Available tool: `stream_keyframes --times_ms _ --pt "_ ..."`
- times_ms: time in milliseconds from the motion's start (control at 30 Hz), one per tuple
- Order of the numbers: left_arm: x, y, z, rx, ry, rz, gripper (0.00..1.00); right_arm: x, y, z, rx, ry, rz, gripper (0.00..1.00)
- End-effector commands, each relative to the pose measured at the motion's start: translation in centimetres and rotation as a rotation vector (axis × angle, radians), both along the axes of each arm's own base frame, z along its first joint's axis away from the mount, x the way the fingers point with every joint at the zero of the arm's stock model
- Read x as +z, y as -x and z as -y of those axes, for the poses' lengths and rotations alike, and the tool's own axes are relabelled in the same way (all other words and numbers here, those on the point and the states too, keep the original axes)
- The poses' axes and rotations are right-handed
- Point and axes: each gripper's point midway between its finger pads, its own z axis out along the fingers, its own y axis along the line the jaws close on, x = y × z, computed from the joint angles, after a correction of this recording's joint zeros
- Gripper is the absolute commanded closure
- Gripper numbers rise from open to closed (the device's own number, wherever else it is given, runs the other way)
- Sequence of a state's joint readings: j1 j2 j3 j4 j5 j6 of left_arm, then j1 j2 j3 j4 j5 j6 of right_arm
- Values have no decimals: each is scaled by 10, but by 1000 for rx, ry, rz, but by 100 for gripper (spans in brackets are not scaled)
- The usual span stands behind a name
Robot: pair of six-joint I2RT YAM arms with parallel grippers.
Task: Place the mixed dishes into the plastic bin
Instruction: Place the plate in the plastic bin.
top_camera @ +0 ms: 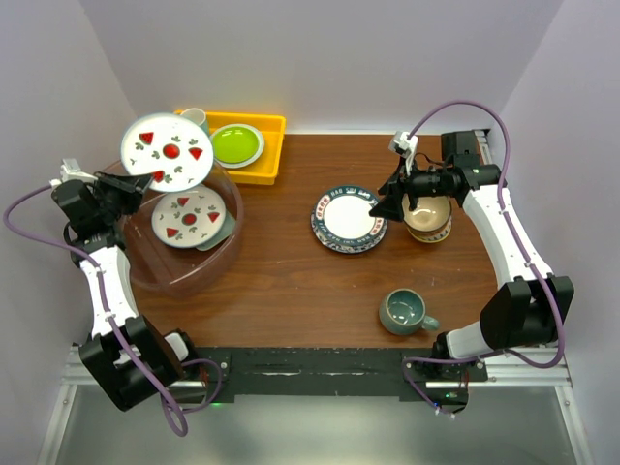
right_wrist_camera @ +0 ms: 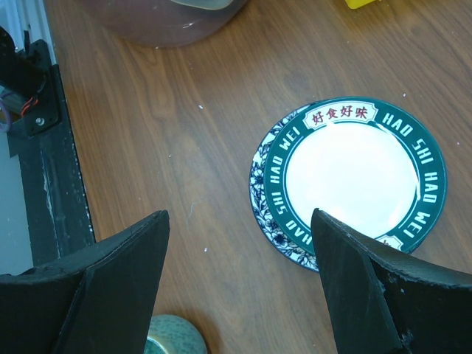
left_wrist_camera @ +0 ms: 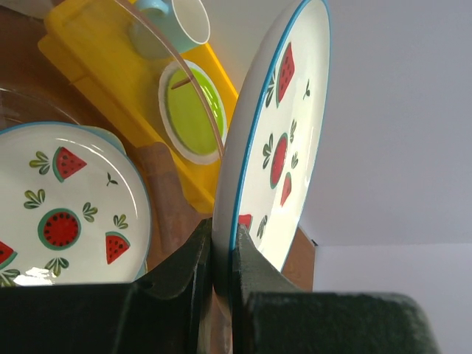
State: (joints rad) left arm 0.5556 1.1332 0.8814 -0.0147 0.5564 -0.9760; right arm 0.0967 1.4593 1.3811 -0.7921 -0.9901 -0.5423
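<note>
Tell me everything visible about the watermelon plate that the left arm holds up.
The round white plate has a thin blue rim, red watermelon pieces and green leaves; it looks glossy ceramic. The jaws of the left gripper are shut on its rim, holding it tilted above the far edge of the round transparent pinkish plastic bin.

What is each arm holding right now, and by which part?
The left end effector pinches the watermelon plate by its rim, with one finger on each face. The right end effector is open and holds nothing.
</note>
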Motion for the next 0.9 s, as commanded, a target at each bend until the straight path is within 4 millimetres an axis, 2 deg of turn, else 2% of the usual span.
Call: stream_keyframes --times_ms 0,367,533,600,767,867 --pt "43 -4 0 -32 -68 166 100 5 0 -1 16 -17 30 18" --pt "35 -8 -5 -30 -60 151 100 4 0 -1 16 -15 27 18" --pt "25 -10 -11 -14 -57 119 100 3 0 -1 15 -14 25 18" --pt "17 -8 -14 -1 -54 90 100 3 1 -1 15 -12 24 18" --pt "14 2 -15 25 -61 73 100 1 0 -1 16 -13 21 19" --pt "-1 9 -16 58 -58 22 100 0 0 -1 16 -15 18 18"
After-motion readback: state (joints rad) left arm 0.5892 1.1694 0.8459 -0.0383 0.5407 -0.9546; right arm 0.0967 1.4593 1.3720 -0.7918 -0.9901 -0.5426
